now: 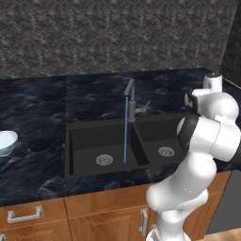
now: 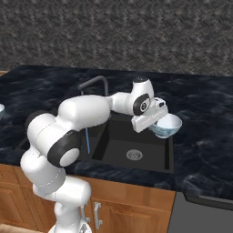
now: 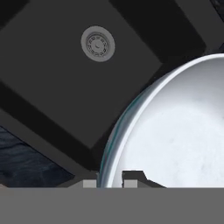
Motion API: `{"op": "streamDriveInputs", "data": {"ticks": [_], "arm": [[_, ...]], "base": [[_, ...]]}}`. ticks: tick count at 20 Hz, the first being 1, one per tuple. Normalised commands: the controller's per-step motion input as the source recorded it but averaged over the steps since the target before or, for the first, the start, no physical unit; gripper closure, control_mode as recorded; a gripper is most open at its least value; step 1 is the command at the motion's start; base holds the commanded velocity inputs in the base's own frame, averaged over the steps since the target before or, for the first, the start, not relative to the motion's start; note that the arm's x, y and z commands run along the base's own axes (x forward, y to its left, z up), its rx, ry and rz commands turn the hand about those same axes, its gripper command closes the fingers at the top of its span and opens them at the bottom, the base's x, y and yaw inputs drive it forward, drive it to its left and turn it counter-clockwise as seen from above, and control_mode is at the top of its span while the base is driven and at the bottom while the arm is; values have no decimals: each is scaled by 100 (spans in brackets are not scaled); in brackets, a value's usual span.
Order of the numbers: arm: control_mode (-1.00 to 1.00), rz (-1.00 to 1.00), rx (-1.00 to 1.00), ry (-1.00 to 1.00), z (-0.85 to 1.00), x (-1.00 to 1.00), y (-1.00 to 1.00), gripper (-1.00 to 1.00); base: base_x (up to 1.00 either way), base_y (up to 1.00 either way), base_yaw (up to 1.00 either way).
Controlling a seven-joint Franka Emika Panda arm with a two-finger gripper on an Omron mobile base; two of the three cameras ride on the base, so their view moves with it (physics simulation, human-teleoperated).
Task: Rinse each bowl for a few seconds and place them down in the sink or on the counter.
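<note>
The gripper (image 2: pixel 157 119) is clamped on the rim of a bowl (image 2: pixel 167 125), with the sink (image 2: pixel 136 159) basin below it.

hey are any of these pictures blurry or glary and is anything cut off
Left base view: sharp, flat light, the counter bowl cropped at the edge. Right base view: soft sheen on the counter. Hand view: held bowl runs off frame, its rim slightly soft.

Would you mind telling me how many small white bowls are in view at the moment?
2. One small glossy white bowl is held by the pincer above the right basin of the matte black sink; the other white bowl sits on the black marble-look counter, far left.
</note>
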Motion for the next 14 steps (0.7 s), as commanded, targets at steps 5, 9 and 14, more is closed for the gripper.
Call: {"op": "streamDriveInputs", "data": {"ticks": [5, 9, 14], "arm": [[-100, -11, 2, 0, 0, -1, -43, 100], [-100, -6, 0, 0, -6, 2, -35, 100], [-100, -2, 0, 0, -11, 2, -33, 100]], "base": [[0, 0, 0], [0, 0, 0], [0, 0, 0]]}}
